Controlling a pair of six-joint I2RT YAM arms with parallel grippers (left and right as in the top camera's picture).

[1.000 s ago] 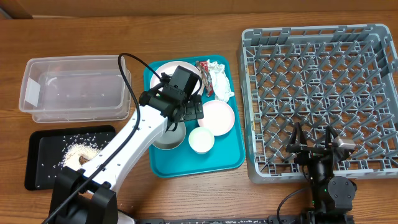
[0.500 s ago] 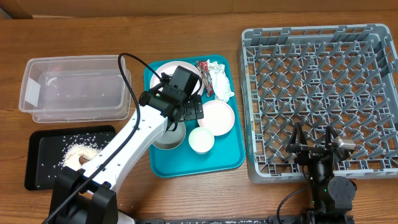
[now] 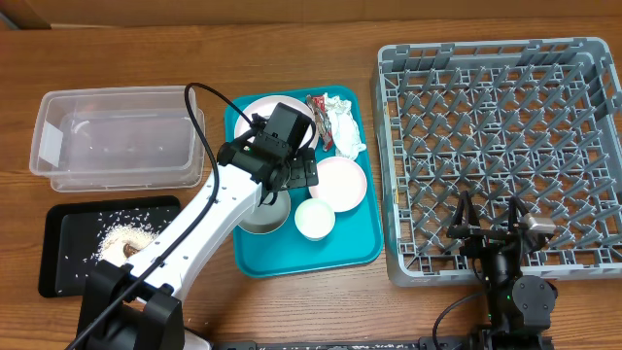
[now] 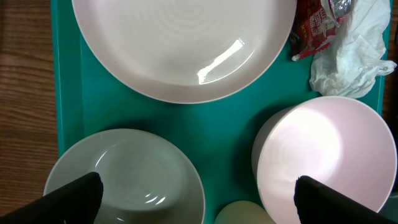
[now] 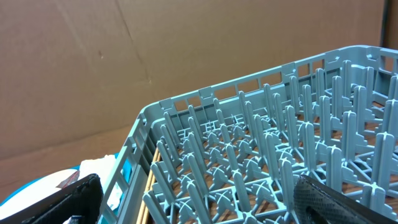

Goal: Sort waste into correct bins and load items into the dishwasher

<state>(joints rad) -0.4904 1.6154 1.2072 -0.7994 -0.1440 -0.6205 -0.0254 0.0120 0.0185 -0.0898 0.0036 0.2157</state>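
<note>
A teal tray [image 3: 345,248] holds a white plate [image 4: 180,43], a grey-green bowl [image 4: 124,180], a pink bowl [image 4: 320,152], a small pale cup [image 3: 315,219], a red wrapper [image 4: 314,25] and crumpled white tissue [image 4: 354,50]. My left gripper [image 4: 196,199] hovers open and empty above the tray, between the grey-green bowl and the pink bowl. The grey dishwasher rack [image 3: 496,146] stands at the right. My right gripper [image 5: 193,199] is open and empty over the rack's near edge [image 5: 205,143].
A clear plastic bin [image 3: 117,136] sits at the far left. A black tray [image 3: 73,248] with scattered rice and a food clump lies in front of it. Brown cardboard stands behind the rack in the right wrist view.
</note>
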